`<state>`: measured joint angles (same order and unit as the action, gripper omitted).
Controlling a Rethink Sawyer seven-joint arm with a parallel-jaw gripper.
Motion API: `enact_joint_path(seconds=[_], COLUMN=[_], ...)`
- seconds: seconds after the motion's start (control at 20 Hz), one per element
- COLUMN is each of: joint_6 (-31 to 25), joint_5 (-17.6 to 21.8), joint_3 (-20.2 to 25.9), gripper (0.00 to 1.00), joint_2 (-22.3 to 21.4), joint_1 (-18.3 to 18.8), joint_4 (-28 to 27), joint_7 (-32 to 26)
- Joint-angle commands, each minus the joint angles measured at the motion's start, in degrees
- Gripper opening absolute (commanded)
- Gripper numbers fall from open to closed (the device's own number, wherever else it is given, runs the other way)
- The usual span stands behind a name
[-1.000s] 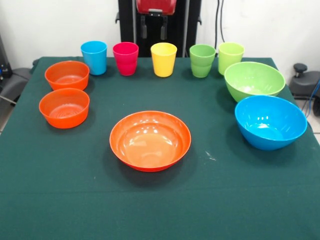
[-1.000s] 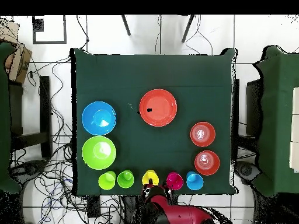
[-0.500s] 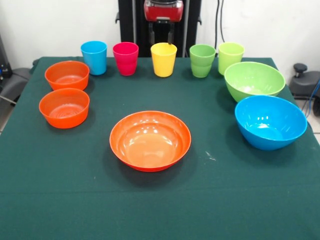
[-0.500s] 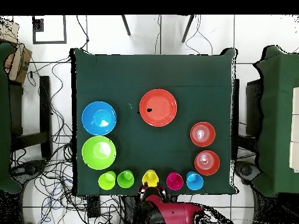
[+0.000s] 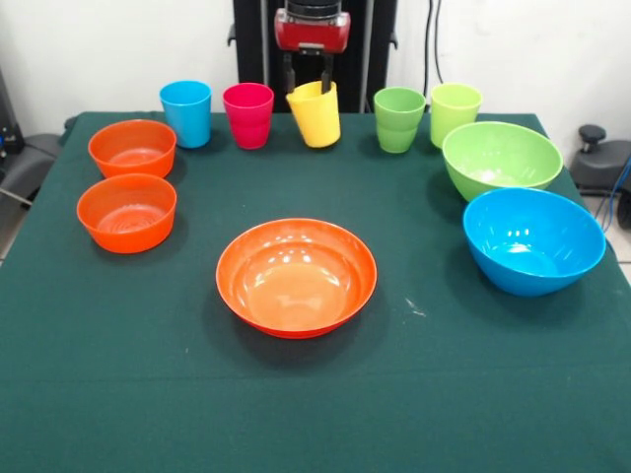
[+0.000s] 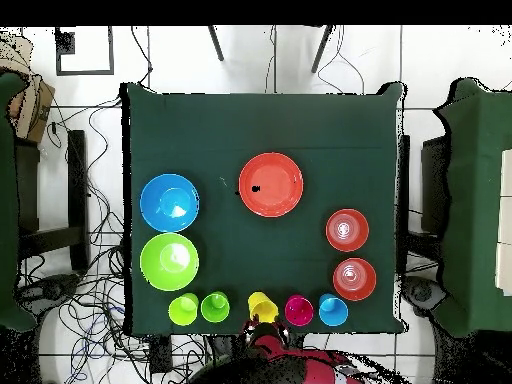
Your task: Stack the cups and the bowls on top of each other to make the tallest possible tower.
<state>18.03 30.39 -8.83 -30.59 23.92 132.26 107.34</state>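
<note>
Yellow is the colour we are watching: the yellow cup [image 5: 315, 114] is leaning tilted in the row of cups at the table's [image 5: 148, 394] far edge, between the pink cup [image 5: 247, 114] and a green cup [image 5: 398, 119]. We are seeing the gripper [image 5: 309, 77] straddling its rim, the jaws fully open. The wide orange bowl [image 5: 296, 277] is sitting mid-table, nothing stacked in it.

A lab: green-clothed table [image 5: 118, 394], loose cables [image 6: 95, 300] on tiled floor (robot rig setup).
</note>
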Motion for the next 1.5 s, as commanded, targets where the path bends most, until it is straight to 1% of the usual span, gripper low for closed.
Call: enact_joint_path(seconds=[0.05,0.35,0.65,0.7,0.75,0.9,1.0,1.1,1.15,1.35,1.5], joint_6=[3.12,2.44,-0.84,-0.77,0.05,3.05,4.53,3.13,3.24,1.40,1.42], joint_5=[-0.76,-0.96,-1.44,-1.61,-1.63,-1.70,-1.65,-1.81,-2.04,-2.17,-2.40], joint_3=[5.97,5.69,6.61,6.50,5.96,5.36,4.09,5.04,4.57,5.50,5.49], gripper=[1.00,1.00,1.00,1.00,0.00,0.00,0.00,0.00,0.00,0.00,0.00], joint_2=[5.05,4.21,-0.04,-0.19,-0.19,0.26,-0.47,-0.59,-0.66,-1.96,-2.00], joint_1=[0.41,0.36,0.29,0.11,-0.50,-0.68,-1.96,-0.82,-1.18,-0.53,-0.70], joint_4=[-9.47,-8.89,-6.60,-6.47,-6.56,-6.06,-6.02,-5.31,-5.15,-4.71,-4.47], joint_7=[7.59,7.55,7.56,7.68,7.68,8.58,8.21,8.96,9.05,9.17,9.40])
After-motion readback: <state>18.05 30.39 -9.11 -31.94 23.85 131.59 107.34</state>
